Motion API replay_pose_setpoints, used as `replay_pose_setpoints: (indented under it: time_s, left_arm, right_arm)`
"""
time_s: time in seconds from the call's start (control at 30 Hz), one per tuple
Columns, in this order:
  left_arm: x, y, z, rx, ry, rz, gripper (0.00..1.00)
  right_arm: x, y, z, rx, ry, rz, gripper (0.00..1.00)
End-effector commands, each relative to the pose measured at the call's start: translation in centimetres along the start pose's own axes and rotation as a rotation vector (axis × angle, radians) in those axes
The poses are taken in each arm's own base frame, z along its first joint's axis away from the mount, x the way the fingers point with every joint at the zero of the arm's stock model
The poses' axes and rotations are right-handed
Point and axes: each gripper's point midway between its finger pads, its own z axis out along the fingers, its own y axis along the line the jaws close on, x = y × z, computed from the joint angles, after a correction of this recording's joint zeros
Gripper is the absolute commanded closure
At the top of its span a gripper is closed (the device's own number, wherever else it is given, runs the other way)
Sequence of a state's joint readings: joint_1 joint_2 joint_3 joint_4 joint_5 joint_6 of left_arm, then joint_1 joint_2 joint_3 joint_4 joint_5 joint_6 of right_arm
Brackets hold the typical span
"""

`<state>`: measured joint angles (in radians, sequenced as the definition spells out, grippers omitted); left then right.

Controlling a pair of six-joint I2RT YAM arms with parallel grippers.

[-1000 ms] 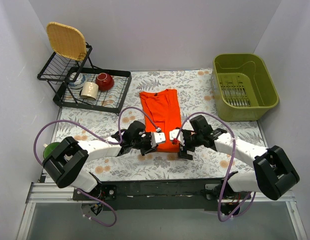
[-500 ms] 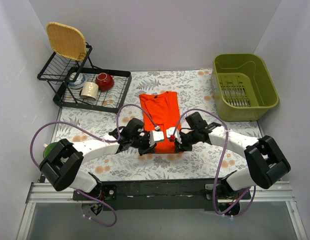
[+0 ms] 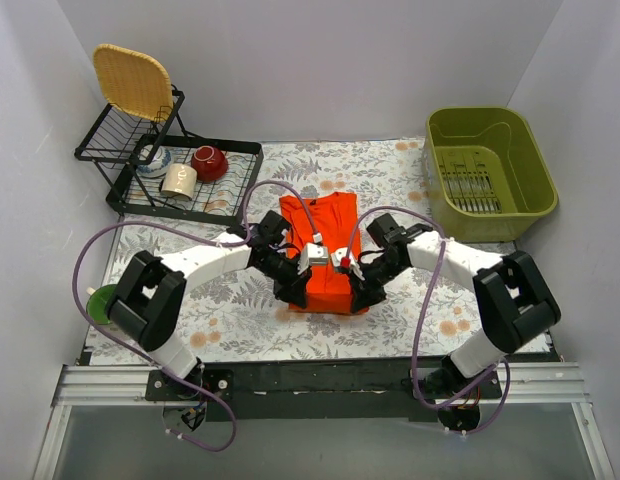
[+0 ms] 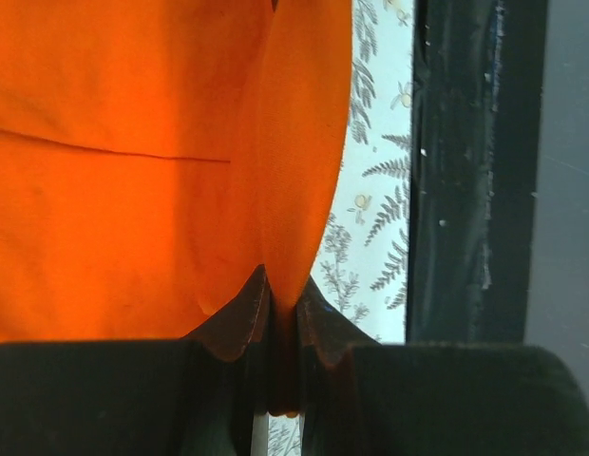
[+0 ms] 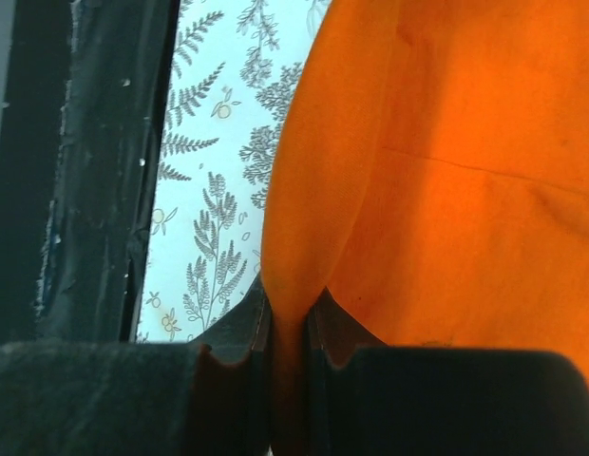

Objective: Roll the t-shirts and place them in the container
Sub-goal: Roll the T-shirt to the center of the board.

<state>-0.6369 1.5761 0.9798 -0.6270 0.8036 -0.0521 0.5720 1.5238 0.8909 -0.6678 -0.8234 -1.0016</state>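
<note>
The left gripper (image 4: 283, 306) and right gripper (image 5: 288, 328) each pinch a thin, rounded fold of the soft, smooth orange t-shirt (image 3: 328, 222) above the fern-printed tablecloth (image 3: 410, 172).

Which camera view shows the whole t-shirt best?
The top external view: the t-shirt shows nearly whole on the table. The wrist views show only a fold of it, pinched by the left gripper and right gripper.

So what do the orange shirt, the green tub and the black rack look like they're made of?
T-shirt: soft matte cloth, probably cotton knit; it folds and creases where it is pinched. Green tub: likely moulded plastic, with one even colour, rounded corners and a slight sheen. Rack: thin black wire, probably coated metal; the kind of coating cannot be told.
</note>
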Motion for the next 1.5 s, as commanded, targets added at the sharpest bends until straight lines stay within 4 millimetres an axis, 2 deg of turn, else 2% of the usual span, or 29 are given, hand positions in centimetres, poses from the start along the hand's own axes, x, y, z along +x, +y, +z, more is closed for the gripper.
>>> replay_pose_setpoints:
  time_s: [0.0,0.17,0.2,0.43,0.47,0.6,0.87,1.07,1.2,1.23,1.3,1.33,1.37,1.4,1.43,1.47]
  left_arm:
    - [2.5,-1.6,-0.4,0.134,0.056,-0.127,1.00]
    - [3.8,-0.6,0.0,0.149,0.078,-0.189,1.00]
    - [3.9,-0.2,-0.1,0.145,0.073,-0.197,1.00]
    - [4.5,2.8,0.5,0.164,0.084,-0.268,1.00]
    - [5.1,3.4,0.7,0.170,0.095,-0.289,1.00]
    - [5.0,5.3,0.7,0.178,0.095,-0.309,1.00]
    - [6.0,6.5,0.0,0.190,0.111,-0.351,0.99]
    - [6.2,6.7,-0.6,0.156,0.085,-0.394,0.95]
    - [6.0,7.2,-1.2,0.090,0.058,-0.409,0.89]
    - [5.7,7.8,-1.3,0.065,0.048,-0.403,0.79]
    - [5.3,8.4,-2.5,-0.009,0.041,-0.420,0.71]
    - [4.6,9.7,-3.1,-0.080,0.013,-0.380,0.65]
    - [3.4,10.2,-4.9,-0.166,-0.015,-0.346,0.63]
    - [3.2,10.0,-5.7,-0.209,-0.025,-0.309,0.60]
    - [1.9,10.7,-6.5,-0.275,-0.071,-0.231,0.51]
    - [0.9,10.5,-7.2,-0.316,-0.102,-0.174,0.45]
  right_arm:
    - [1.5,2.3,-0.3,-0.143,0.041,0.130,0.99]
    - [2.1,2.3,0.0,-0.280,0.039,0.260,0.99]
    - [2.2,1.5,0.1,-0.288,0.037,0.278,0.99]
    - [2.8,0.0,0.3,-0.371,0.009,0.391,0.99]
    - [2.9,-0.2,0.3,-0.372,0.005,0.402,0.99]
    - [3.5,-1.3,0.7,-0.389,0.003,0.453,0.99]
    - [3.8,-3.6,1.1,-0.395,0.001,0.524,0.99]
    - [3.9,-4.2,1.7,-0.406,-0.006,0.576,0.99]
    - [4.2,-4.4,2.2,-0.419,-0.011,0.624,0.99]
    - [4.2,-4.5,2.3,-0.419,-0.011,0.631,0.99]
    - [4.5,-4.6,2.4,-0.421,-0.001,0.645,0.99]
    - [4.5,-4.8,2.4,-0.417,0.001,0.647,0.99]
    - [4.6,-4.9,2.4,-0.417,0.006,0.650,0.99]
    - [4.9,-5.0,2.5,-0.420,0.017,0.666,0.99]
    - [4.9,-5.4,2.5,-0.413,0.028,0.685,0.99]
    - [5.0,-5.5,2.6,-0.413,0.039,0.708,0.99]
